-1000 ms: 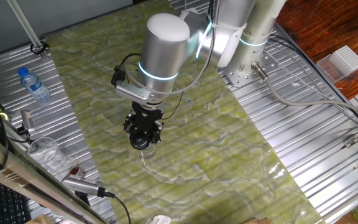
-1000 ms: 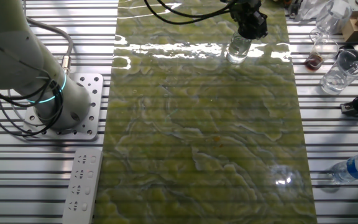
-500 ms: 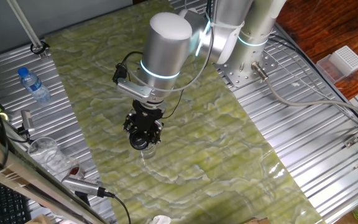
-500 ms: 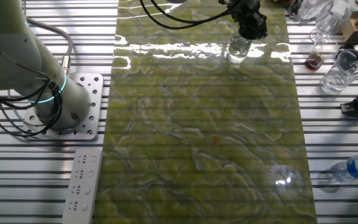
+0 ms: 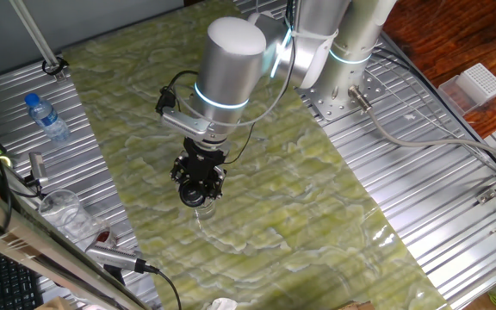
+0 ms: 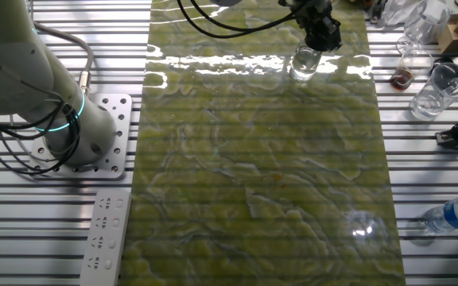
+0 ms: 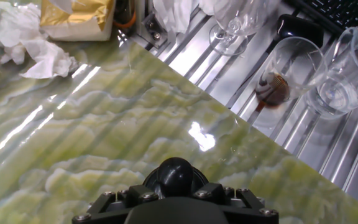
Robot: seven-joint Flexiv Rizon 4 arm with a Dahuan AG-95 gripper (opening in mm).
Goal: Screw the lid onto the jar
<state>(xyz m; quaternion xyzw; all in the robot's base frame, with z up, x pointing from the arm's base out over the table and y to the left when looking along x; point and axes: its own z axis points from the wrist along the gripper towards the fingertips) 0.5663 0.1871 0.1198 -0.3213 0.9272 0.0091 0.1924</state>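
The clear glass jar (image 6: 303,63) stands on the green marbled mat near its edge; in one fixed view only its glassy base (image 5: 203,211) shows under the hand. My gripper (image 5: 198,193) stands tilted over it, directly on top. In the hand view the glossy black lid (image 7: 176,176) sits at my gripper (image 7: 176,190) tip, with the jaws closed in on its sides. The jar body below the lid is hidden in that view. In the other fixed view the gripper (image 6: 322,40) covers the jar's mouth.
Beside the mat on the slatted metal stand a clear plastic cup (image 7: 340,81), a glass with brown dregs (image 7: 277,78) and a wine glass (image 7: 235,22). Crumpled tissue (image 7: 27,43) lies on the mat's far corner. A blue-capped water bottle (image 5: 48,119) lies farther off.
The arm's large joint above the hand has shifted slightly to the right as the wrist turned. The gripper has stayed on top of the jar.
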